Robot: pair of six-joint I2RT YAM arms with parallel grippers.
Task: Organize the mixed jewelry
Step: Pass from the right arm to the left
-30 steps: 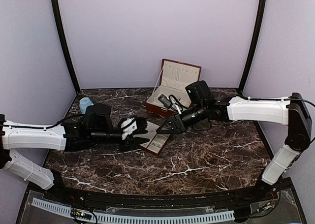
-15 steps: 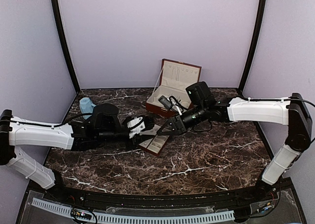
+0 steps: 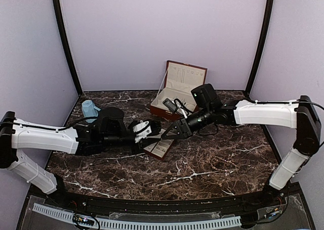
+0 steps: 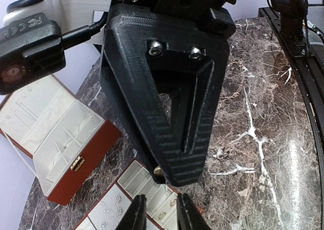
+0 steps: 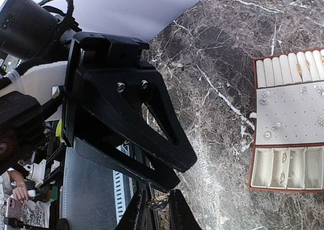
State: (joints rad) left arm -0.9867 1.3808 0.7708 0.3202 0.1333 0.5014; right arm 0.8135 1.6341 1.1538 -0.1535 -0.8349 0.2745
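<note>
Now the left end effector [image 4: 159, 215] reaches over the tray [image 3: 161, 149], its fingers closer than before but apart. It meets the right end effector [image 5: 156, 210], which is clamped on a small gold piece [image 5: 158, 201]. A handover seems near.

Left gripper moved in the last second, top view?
Yes. The left gripper has shifted right, further from the blue cup and out over the tray.

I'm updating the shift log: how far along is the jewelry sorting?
Done: several pieces already sit in the tray. In hand: the right gripper pinches a small gold piece. Left: a thin chain lies loose on the table.
</note>
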